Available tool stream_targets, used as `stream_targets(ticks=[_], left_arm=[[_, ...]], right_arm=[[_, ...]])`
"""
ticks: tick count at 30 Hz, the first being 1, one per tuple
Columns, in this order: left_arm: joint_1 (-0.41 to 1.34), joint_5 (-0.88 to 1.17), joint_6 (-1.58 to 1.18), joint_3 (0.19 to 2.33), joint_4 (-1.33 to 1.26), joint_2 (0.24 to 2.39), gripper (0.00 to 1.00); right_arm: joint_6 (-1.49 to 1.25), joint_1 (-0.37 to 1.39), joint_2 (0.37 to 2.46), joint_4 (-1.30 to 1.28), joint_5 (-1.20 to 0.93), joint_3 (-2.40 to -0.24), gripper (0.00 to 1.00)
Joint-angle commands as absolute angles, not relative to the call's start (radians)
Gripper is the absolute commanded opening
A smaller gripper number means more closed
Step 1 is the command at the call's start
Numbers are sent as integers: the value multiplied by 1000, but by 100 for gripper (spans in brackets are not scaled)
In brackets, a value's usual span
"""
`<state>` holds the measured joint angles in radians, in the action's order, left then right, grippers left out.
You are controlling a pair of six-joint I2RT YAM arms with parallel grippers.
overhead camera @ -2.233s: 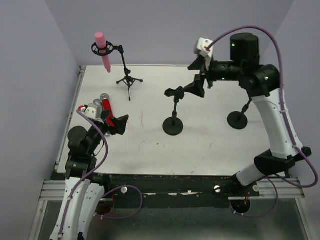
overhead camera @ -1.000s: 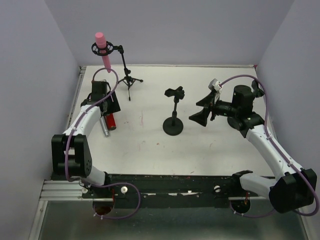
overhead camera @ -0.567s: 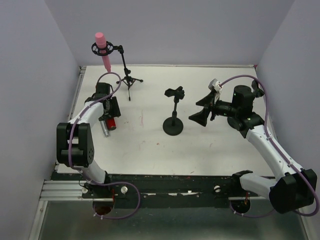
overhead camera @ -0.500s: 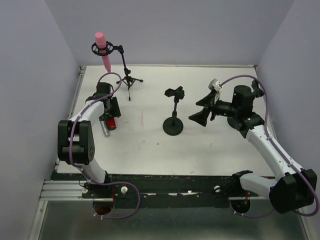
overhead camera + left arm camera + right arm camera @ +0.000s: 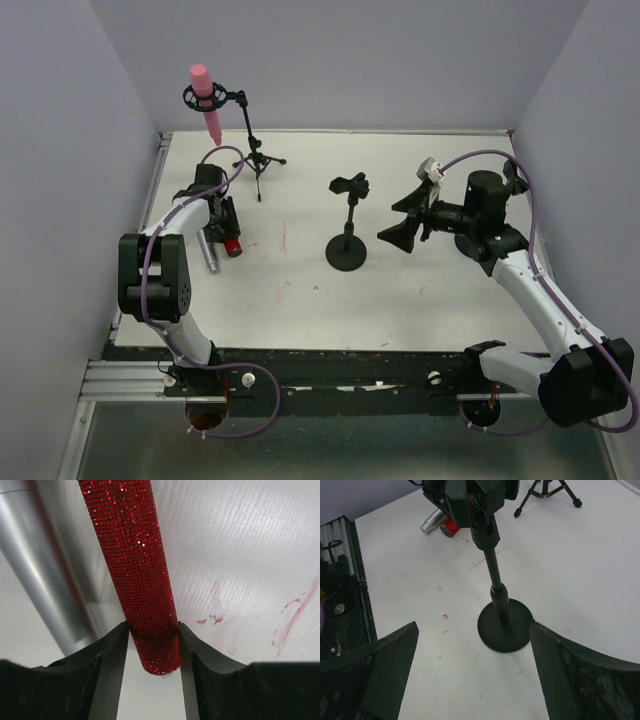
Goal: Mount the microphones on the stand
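One red glitter-covered stick microphone (image 5: 134,555), lying on the white worktop (image 5: 250,555), is clamped at its tail by the left end effector (image 5: 153,632), so it could be levered loose by its unsupported head once lifted.

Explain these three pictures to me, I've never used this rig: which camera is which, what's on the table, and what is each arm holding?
Two robot arms are bolted at the near edge of the table. The wide picture looks down from above and behind them. The other two come from a camera on each wrist.

The left hand is closed on the red microphone near one end. That microphone lies flat beside the silver microphone.

The right hand is open and empty, facing the round-base stand, whose clip holds nothing.

The pink microphone already sits in the tripod stand at the back.
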<state>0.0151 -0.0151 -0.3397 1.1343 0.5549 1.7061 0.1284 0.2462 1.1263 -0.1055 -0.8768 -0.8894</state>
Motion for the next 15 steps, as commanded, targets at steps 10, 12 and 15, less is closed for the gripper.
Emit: stream_targets(ticks=[10, 12, 15], left_arm=[[133, 144, -348, 1022, 661, 1625, 40], [167, 143, -351, 991, 664, 1600, 40], [204, 132, -354, 957, 673, 1577, 41]], right_arm=[[137, 239, 1103, -92, -864, -884, 100], [137, 239, 1101, -94, -867, -882, 100], [137, 239, 1098, -94, -867, -884, 100]])
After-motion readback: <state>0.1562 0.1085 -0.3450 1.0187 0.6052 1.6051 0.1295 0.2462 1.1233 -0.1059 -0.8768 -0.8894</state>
